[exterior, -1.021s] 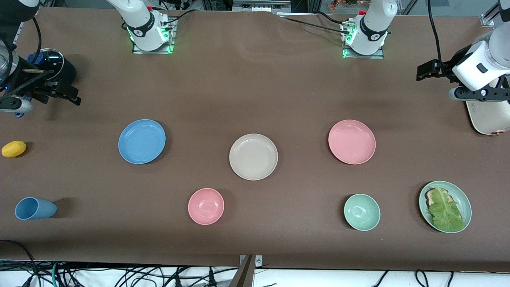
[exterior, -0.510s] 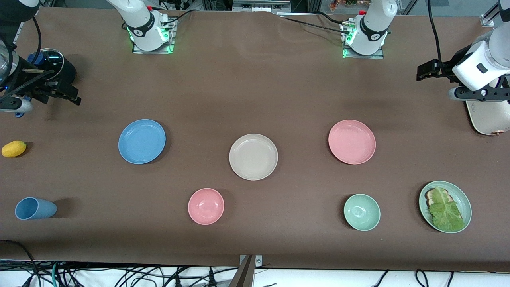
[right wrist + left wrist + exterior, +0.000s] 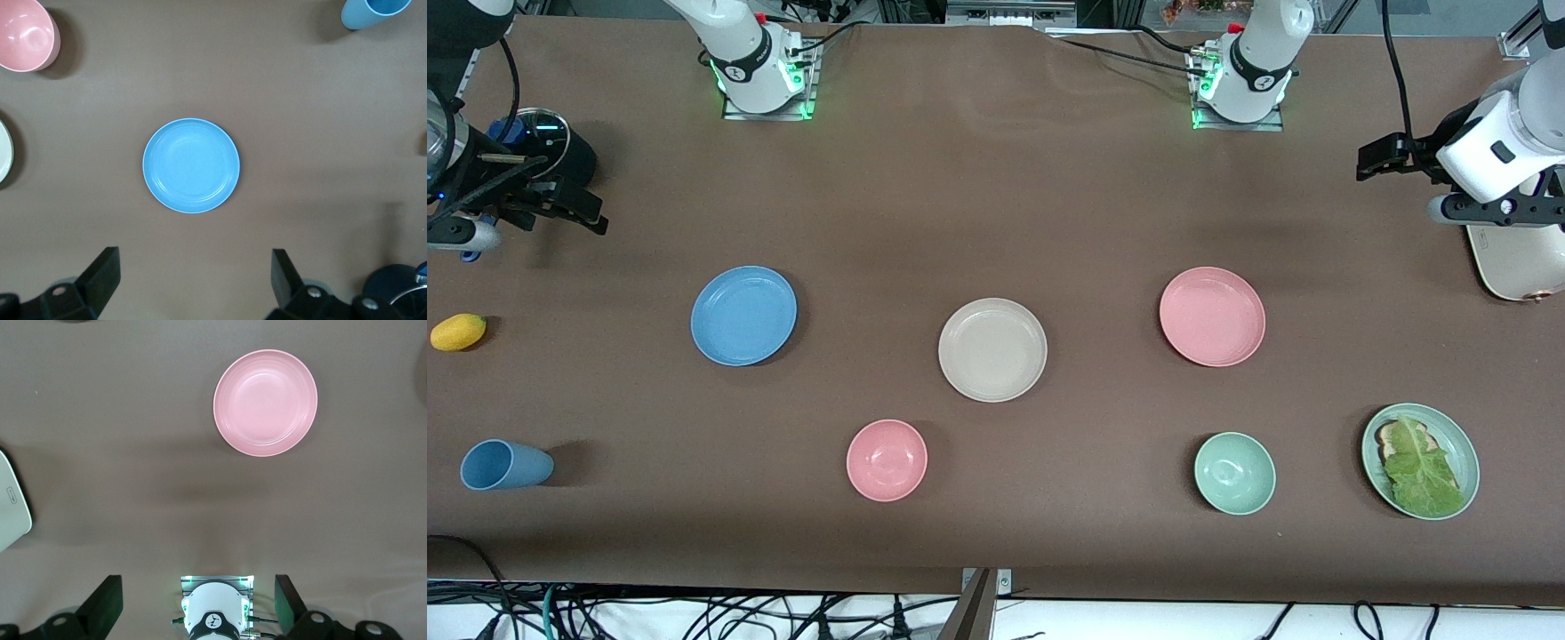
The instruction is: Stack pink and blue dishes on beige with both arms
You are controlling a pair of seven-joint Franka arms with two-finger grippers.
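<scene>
Brown table (image 3: 996, 204): nothing has shifted over the last second, so stacking has not begun. Right gripper (image 3: 560, 209), upper left of the front view, hangs with jaws spread, empty. Blue plate (image 3: 743, 315) sits left of centre, beige plate (image 3: 992, 349) at centre, pink plate (image 3: 1212, 316) right of centre, all apart. Left gripper (image 3: 1383, 160), upper right, is likewise spread and empty.

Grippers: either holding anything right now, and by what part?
Nothing held. Left gripper and right gripper are both open and empty, high over the brown table.
</scene>
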